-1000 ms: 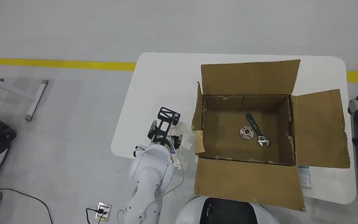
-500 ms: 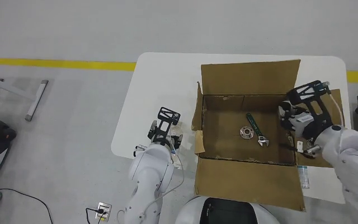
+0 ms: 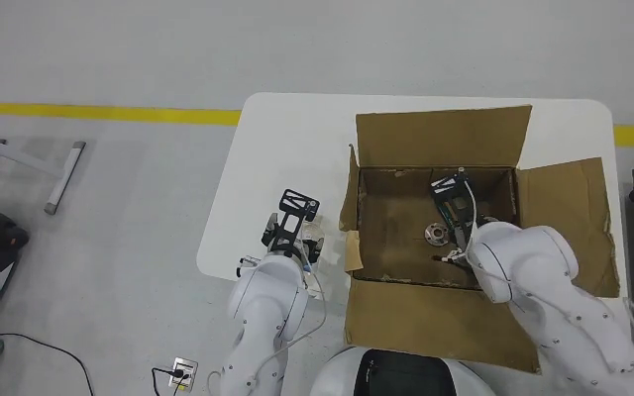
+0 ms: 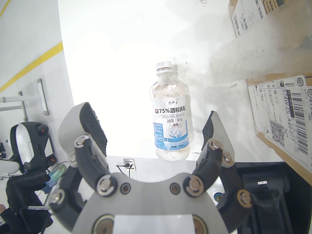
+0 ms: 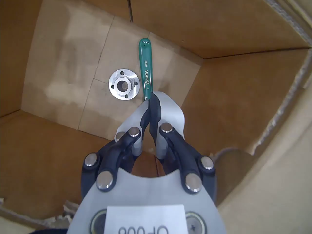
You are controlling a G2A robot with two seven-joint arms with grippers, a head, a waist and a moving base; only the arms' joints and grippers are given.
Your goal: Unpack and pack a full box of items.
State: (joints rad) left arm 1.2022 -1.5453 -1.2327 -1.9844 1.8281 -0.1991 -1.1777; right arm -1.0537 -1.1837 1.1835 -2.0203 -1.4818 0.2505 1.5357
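An open cardboard box point(image 3: 441, 139) stands on the white table point(image 3: 287, 148). On its floor lie a green-handled wrench point(image 5: 145, 70) and a round metal flange point(image 5: 123, 87) side by side. My right gripper point(image 5: 150, 98) hangs inside the box above the wrench, fingers shut with nothing between them, and hides the wrench's head; in the top view this gripper point(image 3: 449, 193) is over the box's middle. My left gripper point(image 4: 153, 125) is open near the table's front edge, left of the box. A clear bottle point(image 4: 171, 113) with a blue-and-white label lies on the table just beyond its fingers.
The box's flaps point(image 3: 565, 228) are folded outward on all sides. A labelled box wall point(image 4: 280, 113) stands close beside the bottle. A small clear item point(image 3: 538, 312) lies on the table to the right of the box. A yellow floor line point(image 3: 119, 113) runs behind the table.
The right arm has come in from the right side and swung over the box's edge down into the box above the wrench. The left arm has not moved.
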